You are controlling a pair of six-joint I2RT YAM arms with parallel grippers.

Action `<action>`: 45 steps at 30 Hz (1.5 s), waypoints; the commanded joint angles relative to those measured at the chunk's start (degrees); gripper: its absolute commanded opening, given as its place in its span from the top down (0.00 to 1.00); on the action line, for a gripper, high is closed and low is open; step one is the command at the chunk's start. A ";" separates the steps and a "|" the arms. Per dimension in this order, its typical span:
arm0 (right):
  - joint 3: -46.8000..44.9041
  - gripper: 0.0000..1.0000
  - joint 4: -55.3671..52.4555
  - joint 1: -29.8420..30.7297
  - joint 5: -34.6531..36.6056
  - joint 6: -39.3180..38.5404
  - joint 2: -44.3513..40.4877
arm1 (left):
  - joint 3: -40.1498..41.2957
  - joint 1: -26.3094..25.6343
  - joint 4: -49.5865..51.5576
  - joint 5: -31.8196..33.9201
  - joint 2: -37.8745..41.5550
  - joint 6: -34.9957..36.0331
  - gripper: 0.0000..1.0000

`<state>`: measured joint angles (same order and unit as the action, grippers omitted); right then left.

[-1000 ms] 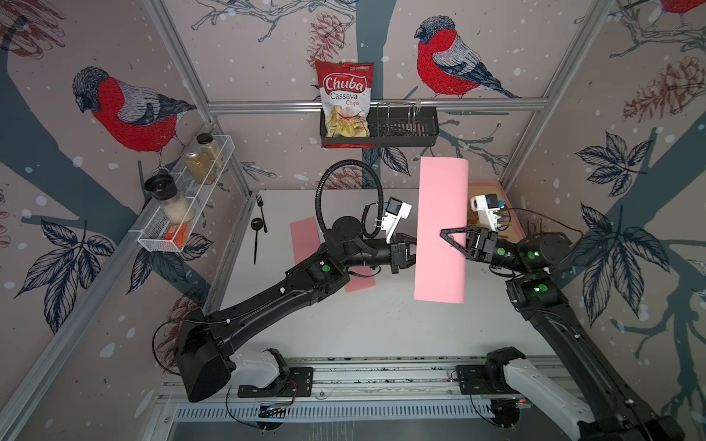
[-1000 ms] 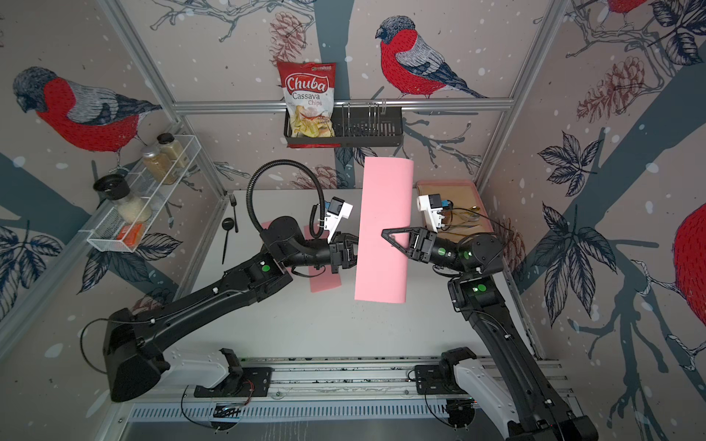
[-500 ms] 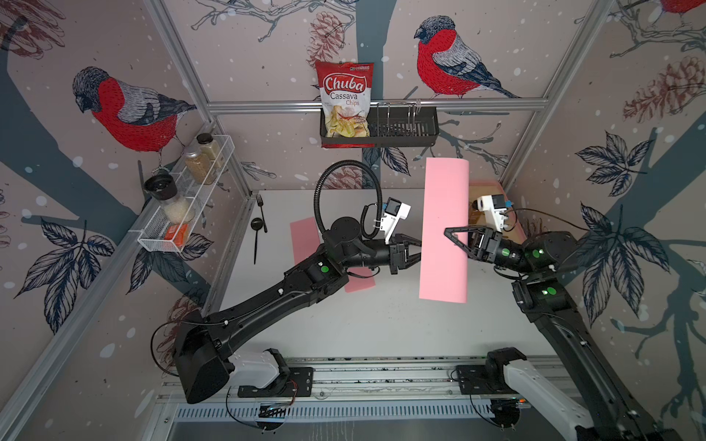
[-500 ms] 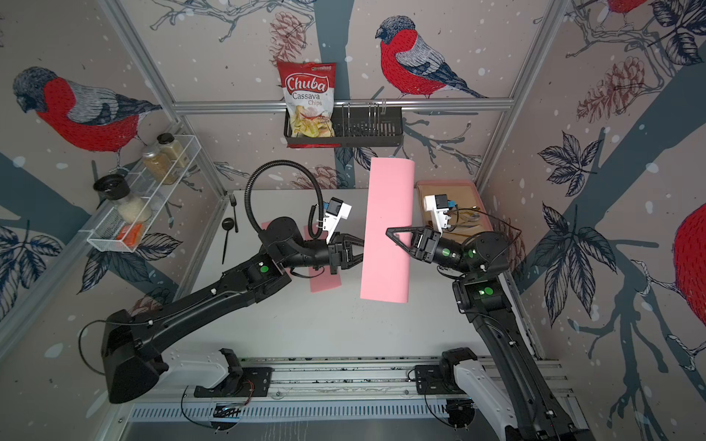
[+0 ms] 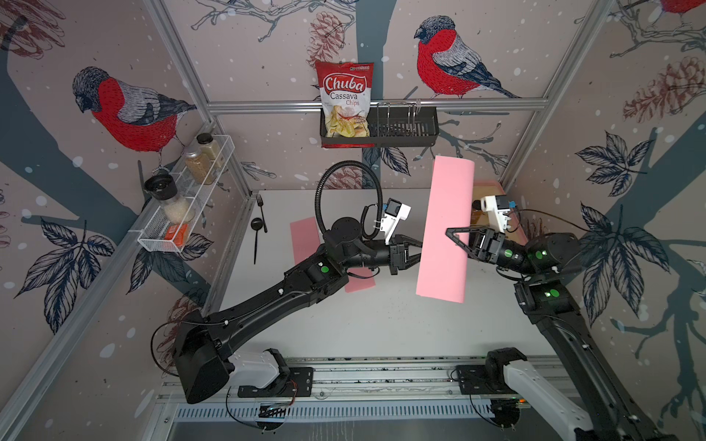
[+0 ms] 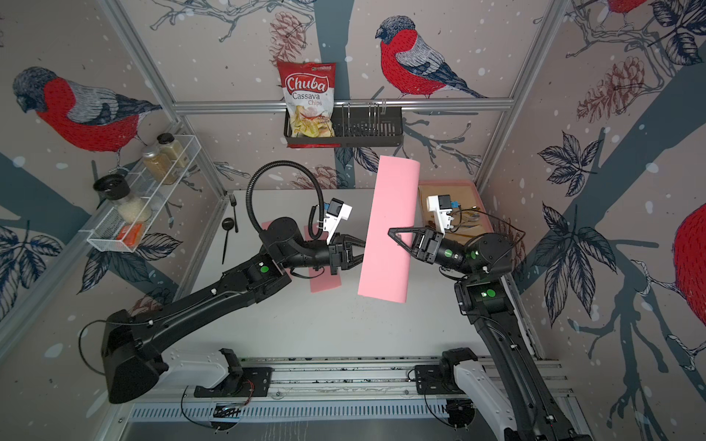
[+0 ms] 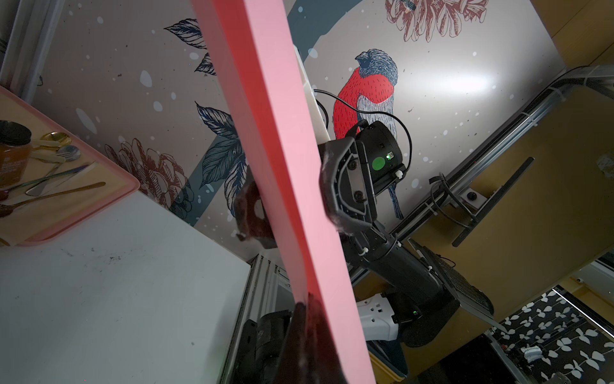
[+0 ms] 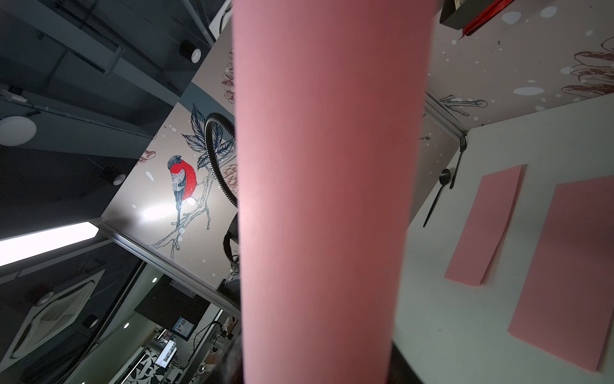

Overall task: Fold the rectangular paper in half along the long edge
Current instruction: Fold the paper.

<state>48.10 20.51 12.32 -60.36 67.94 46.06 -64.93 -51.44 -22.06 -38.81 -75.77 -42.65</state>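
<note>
Over the white table, mid-air above its centre: long pink paper, lifted clear of the tabletop, long side running from the table's near edge toward its far edge, slightly slanted. Sheet is curved over lengthwise, and the rounded bend shows at its far end in both top views.

At the table's far right corner: pink-rimmed tray with cutlery in it.

Flat on the table's left half: two more pink sheets, a narrower one and a wider one, slightly apart.

Left gripper, above the table's middle: clamped tight on the paper's left long edge.

Right gripper, above the table's right half: jaws apart, one finger against the paper's right side, the other behind the sheet. Can't tell if they actually squeeze it.

Along the table's left edge: black spoon, black fork just beyond.
</note>
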 commanded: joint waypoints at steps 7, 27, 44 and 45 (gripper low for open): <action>-0.02 0.50 0.52 -0.88 -1.25 0.35 -0.91 | 0.19 -0.05 -1.07 -0.07 0.62 0.44 1.00; 0.46 0.55 -1.27 -2.38 -1.87 -0.28 -1.63 | 0.55 -0.05 -1.61 -0.18 0.62 0.18 1.00; 1.98 0.59 -6.28 -2.47 -3.67 -4.10 -1.51 | 0.89 -0.04 -2.14 -0.15 0.70 -0.01 1.00; 2.13 0.59 -6.78 -2.46 -3.76 -4.37 -1.57 | 0.88 -0.04 -2.19 -0.14 0.69 -0.02 1.00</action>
<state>49.47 15.07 9.87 -62.87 65.93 44.66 -64.10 -51.44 -21.96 -38.81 -75.35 -43.07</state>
